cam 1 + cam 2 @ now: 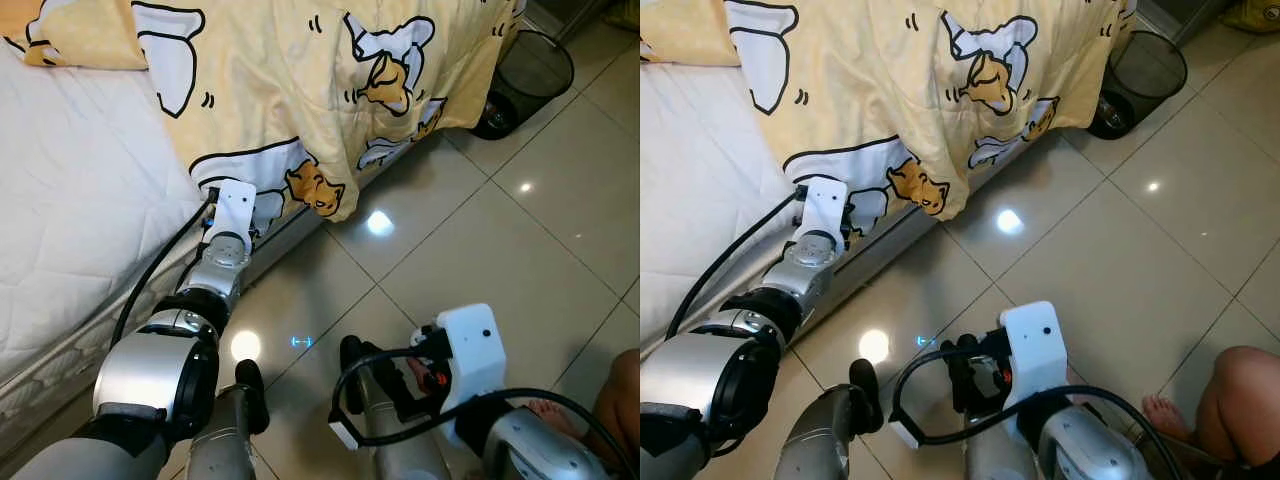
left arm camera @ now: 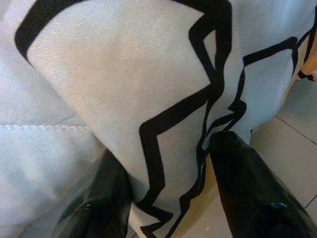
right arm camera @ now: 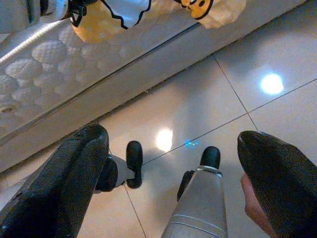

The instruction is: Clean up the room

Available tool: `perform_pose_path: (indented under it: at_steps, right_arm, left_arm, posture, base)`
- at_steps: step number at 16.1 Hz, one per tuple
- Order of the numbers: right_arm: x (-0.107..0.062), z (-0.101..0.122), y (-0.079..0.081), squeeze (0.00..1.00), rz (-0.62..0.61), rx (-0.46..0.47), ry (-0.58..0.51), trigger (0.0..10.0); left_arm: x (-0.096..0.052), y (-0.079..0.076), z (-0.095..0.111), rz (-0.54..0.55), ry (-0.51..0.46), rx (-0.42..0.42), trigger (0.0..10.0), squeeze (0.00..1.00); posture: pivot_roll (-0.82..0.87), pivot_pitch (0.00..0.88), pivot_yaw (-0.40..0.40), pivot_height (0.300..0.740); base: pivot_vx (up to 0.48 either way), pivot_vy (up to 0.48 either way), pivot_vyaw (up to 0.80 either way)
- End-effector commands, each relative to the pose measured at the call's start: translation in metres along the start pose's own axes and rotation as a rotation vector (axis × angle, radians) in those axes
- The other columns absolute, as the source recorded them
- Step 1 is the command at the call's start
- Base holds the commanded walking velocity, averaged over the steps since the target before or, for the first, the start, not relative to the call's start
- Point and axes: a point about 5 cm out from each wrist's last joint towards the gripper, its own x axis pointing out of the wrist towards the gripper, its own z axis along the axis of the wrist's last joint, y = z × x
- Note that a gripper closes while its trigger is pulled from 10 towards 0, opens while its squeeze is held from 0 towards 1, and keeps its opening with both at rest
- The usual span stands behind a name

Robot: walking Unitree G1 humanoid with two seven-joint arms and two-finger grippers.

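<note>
Blanket edge between left claw's open fingers; slip or snag risk.

The yellow cartoon-print blanket (image 1: 300, 90) is draped over the bed (image 1: 70, 180), its corner hanging toward the tiled floor (image 1: 480, 240). The left claw (image 2: 168, 198) is open around a fold of its hem at the mattress edge. The fold is not yet held, so it could be lost under a hard pull, or dragged onto the floor. The right claw (image 3: 173, 163) is held open and empty over the tiles. A wire bin (image 1: 530, 75) and a person's foot (image 1: 1165, 412) are near; contact is possible.
</note>
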Motion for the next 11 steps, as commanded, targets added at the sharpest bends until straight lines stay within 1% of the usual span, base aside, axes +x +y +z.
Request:
perform_pose_path:
  at_steps: [1,3,4,5,6,9,11]
  right_arm:
    - [0.000,-0.005,0.000,0.00,0.000,0.010,0.025,10.0]
    - [0.002,-0.004,-0.001,0.00,0.002,0.008,0.023,10.0]
    - [0.003,-0.003,-0.002,0.00,0.002,0.007,0.022,10.0]
    - [0.004,-0.003,-0.002,0.00,0.003,0.006,0.020,10.0]
    - [0.007,-0.002,-0.002,0.00,0.008,0.003,0.017,10.0]
    - [0.012,0.000,-0.003,0.00,0.013,0.000,0.010,10.0]
    - [0.017,0.000,-0.005,0.00,0.015,-0.002,0.009,10.0]
  left_arm:
    - [-0.003,-0.005,-0.017,-0.036,0.073,-0.006,0.0,0.00]
    - [-0.003,-0.005,-0.019,-0.051,0.089,-0.042,0.0,0.00]
    - [-0.003,-0.007,-0.020,-0.064,0.090,-0.042,0.0,0.00]
    - [-0.004,-0.010,-0.021,-0.081,0.092,-0.036,0.0,0.00]
    - [-0.006,-0.017,-0.027,-0.112,0.096,-0.019,0.0,0.00]
    - [-0.008,-0.020,-0.031,-0.122,0.103,-0.027,0.0,0.00]
    - [-0.009,-0.022,-0.032,-0.138,0.094,0.003,0.0,0.00]
  posture:
    - [-0.50,0.452,-0.040,0.740]
    - [-0.50,0.447,-0.039,0.740]
    - [-0.49,0.444,-0.040,0.740]
    - [-0.49,0.444,-0.041,0.740]
    - [-0.48,0.438,-0.039,0.740]
    - [-0.46,0.429,-0.039,0.740]
    - [-0.45,0.416,-0.032,0.740]
  base:
    - [0.000,0.000,0.00]
    - [0.000,0.000,0.00]
    - [0.000,0.000,0.00]
    - [0.000,0.000,0.00]
    - [0.000,0.000,0.00]
    - [0.000,0.000,0.00]
    - [0.000,0.000,0.00]
